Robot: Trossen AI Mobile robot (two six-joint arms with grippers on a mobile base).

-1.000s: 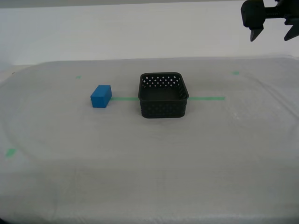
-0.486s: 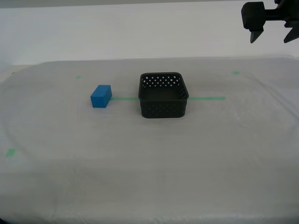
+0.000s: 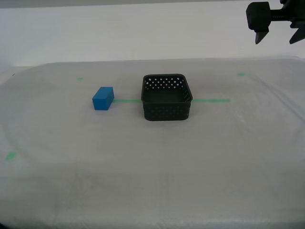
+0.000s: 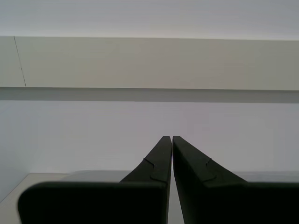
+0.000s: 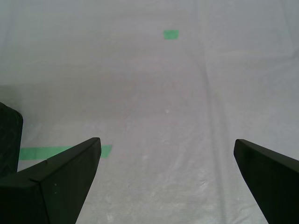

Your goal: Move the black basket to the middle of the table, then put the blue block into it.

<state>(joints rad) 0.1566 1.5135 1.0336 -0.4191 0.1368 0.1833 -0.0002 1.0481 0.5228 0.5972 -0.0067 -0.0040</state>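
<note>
Two things sit on the tabletop (image 3: 152, 181): the black basket (image 3: 167, 97) near the middle of the frame on the green tape line (image 3: 212, 100), and the blue block (image 3: 103, 98) apart from it toward the exterior view's left. My first gripper (image 3: 276, 37) hangs spread wide at the upper right, holding nothing. My second gripper (image 4: 170, 140) is pinched together, empty, facing a wall. I judge the block light, rigid and smooth-faced; gripping across two opposite flat sides should hold it squarely.
</note>
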